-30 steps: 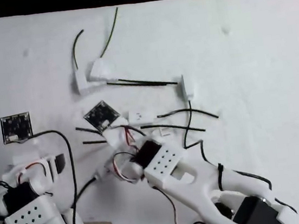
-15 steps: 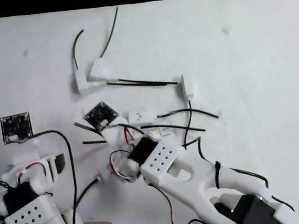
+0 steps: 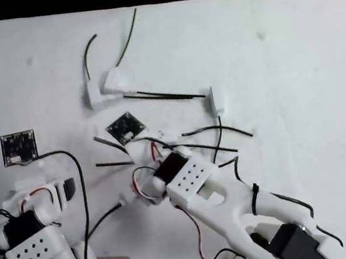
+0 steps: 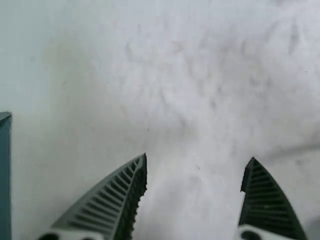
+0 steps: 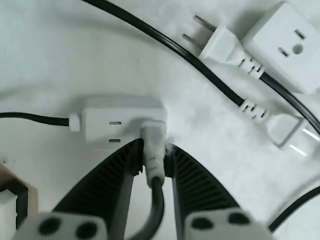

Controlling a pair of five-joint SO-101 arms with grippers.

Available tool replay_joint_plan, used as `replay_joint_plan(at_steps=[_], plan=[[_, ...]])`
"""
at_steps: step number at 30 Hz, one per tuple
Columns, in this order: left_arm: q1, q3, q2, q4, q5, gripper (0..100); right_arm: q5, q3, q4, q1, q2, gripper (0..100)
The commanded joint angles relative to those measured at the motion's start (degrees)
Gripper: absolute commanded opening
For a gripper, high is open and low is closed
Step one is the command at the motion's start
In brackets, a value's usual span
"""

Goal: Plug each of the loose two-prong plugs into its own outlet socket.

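Right gripper (image 5: 153,150) is clamped on a white 2-prong plug (image 5: 152,134), and its black cord (image 5: 158,200) runs back between the fingers. Directly ahead of the right gripper, the held plug's nose touches a white outlet block (image 5: 117,125) just beside the block's 2 free slots. The prongs are hidden, so can't tell if it is seated. Past that, a long black cable (image 5: 165,42) cuts across the path and ends in a loose plug (image 5: 287,131) lying flat. Beyond the cable, a second loose plug (image 5: 220,44) has bare prongs and sits just beside a square socket (image 5: 282,42), not inserted. From above, the right arm (image 3: 195,183) covers a tangle of cords. A black square board (image 3: 125,128) lies just past its front end. Farther out are a white corded block (image 3: 116,81) and another white block (image 3: 215,102). The left arm (image 3: 29,245) sits well apart at the near edge, with a second black board (image 3: 18,147) near it. Left gripper (image 4: 197,167) is spread wide over bare table (image 3: 303,56), nothing between the fingers. There is open room only beyond the cords and white block on the side of the right gripper away from the left arm, out to the far edge.
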Motion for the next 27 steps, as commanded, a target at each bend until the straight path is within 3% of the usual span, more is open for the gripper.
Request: replay_joint_plan(at_steps=[1,9,18,27], plan=[[-0.22,-0.09,-0.66,-0.97,0.35,30,-0.35,-2.81,2.95,1.10,-1.36,1.7],[-0.22,-0.09,-0.66,-0.97,0.35,30,-0.35,-3.52,3.03,-2.68,-0.04,1.7],[-0.22,-0.09,-0.66,-0.97,0.35,30,0.09,-6.15,1.63,-2.86,12.70,1.7],[-0.22,-0.09,-0.66,-0.97,0.35,30,0.97,-6.68,2.15,-2.86,13.58,1.7]])
